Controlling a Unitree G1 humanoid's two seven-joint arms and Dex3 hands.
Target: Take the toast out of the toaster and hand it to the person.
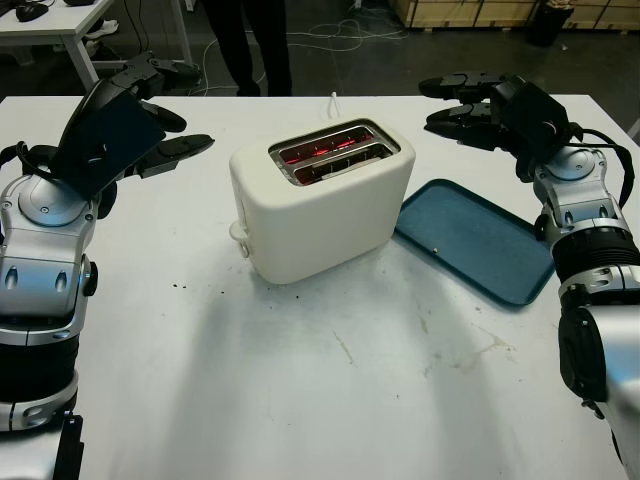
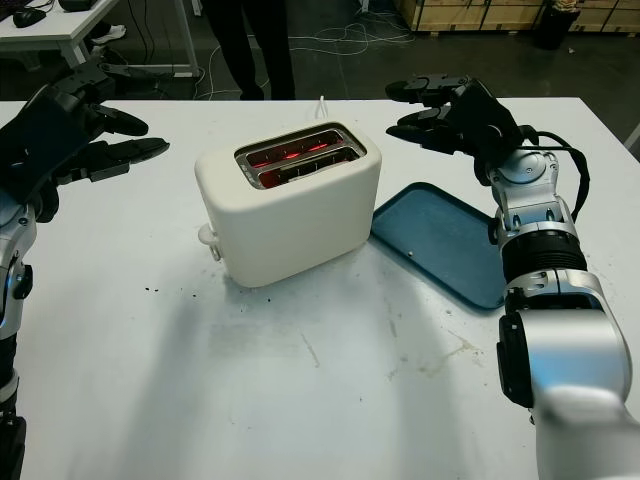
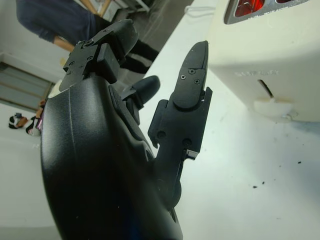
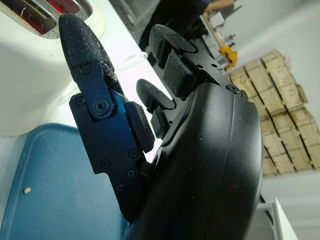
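Both hands hover open and empty, left hand (image 1: 150, 120) at ten o'clock, right hand (image 1: 470, 105) at two, flanking the toaster (image 1: 320, 200), probably awaiting toast while its slots glow.

You have one white toaster (image 1: 320, 200) on table (image 1: 300, 400), two slots (image 1: 335, 152) in its top, both glowing red. One blue tray (image 1: 475, 240) toward table's right edge. Two black robot hands: left hand (image 1: 150, 120) one, right hand (image 1: 465, 105) one. One person (image 1: 250, 40) standing beyond table's far edge, two legs visible.
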